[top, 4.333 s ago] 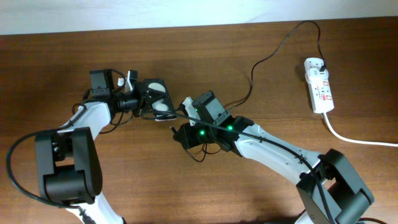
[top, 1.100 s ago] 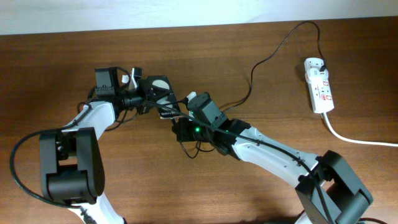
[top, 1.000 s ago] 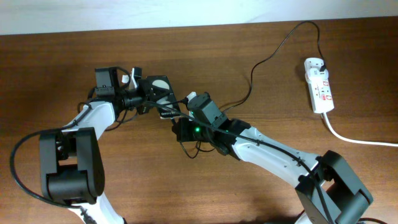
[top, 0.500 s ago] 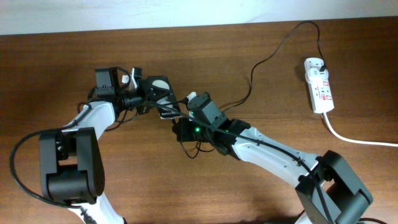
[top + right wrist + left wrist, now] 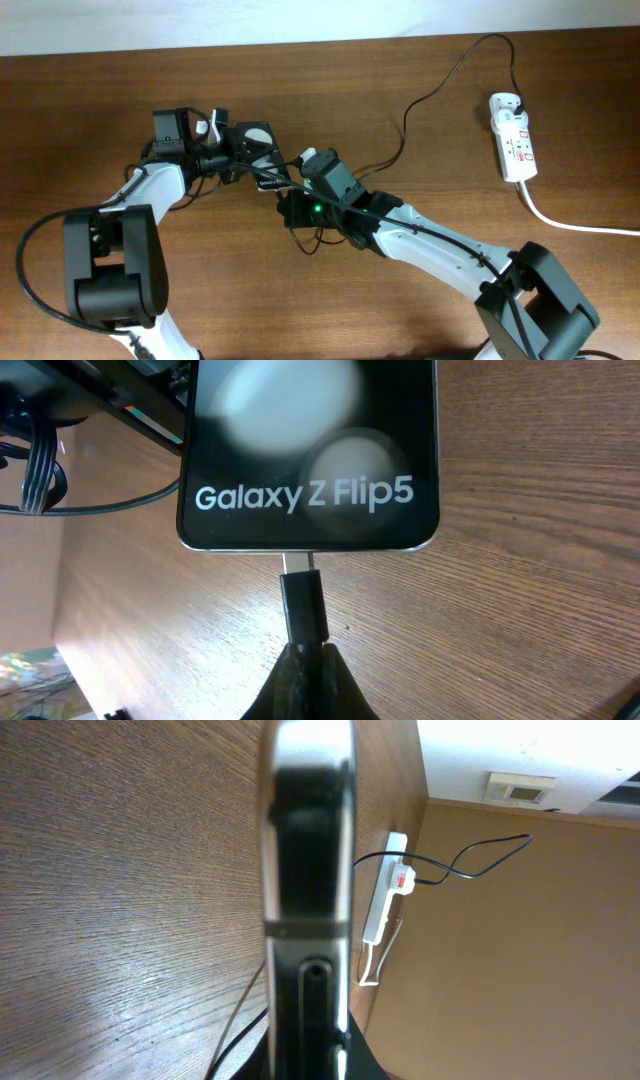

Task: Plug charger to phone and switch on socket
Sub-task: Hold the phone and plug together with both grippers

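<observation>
As right end effector (image 5: 305, 665) pinches charger (image 5: 302, 600), tip meets phone (image 5: 308, 510).

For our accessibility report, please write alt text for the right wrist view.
A black charger plug, held by the right gripper, meets the bottom edge of a glossy black phone reading "Galaxy Z Flip5". A wooden table fills the background; black cables run at upper left.

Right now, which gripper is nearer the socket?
Right. The right gripper, pinching the charger by its plug tip at the phone, is well short of the socket far across the overhead view. The left gripper, holding the phone's other side, lies farther still.
</observation>
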### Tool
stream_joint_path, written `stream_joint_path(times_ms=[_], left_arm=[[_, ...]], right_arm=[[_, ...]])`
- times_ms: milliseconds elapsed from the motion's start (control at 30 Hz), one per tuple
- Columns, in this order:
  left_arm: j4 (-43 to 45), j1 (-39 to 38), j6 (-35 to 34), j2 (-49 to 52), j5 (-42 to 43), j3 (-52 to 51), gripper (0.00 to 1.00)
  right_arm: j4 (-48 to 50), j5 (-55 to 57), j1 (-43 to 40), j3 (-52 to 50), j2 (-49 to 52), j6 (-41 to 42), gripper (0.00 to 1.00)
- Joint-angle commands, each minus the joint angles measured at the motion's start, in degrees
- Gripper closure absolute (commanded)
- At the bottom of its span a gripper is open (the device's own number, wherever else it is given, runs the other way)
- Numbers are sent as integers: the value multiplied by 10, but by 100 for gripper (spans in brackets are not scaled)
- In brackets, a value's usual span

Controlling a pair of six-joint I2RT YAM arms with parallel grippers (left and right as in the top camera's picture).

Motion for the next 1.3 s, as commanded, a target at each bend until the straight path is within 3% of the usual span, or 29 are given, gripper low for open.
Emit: stream_joint_path(times_ms=[0,1267], left_arm=[[-10,-7,3,-18,74,1,100],[-10,-7,4,-18,74,1,100]], right_arm=[[4,71,-17,0,-6,-5,96],[-15,67,-17,0,-6,-9,96]])
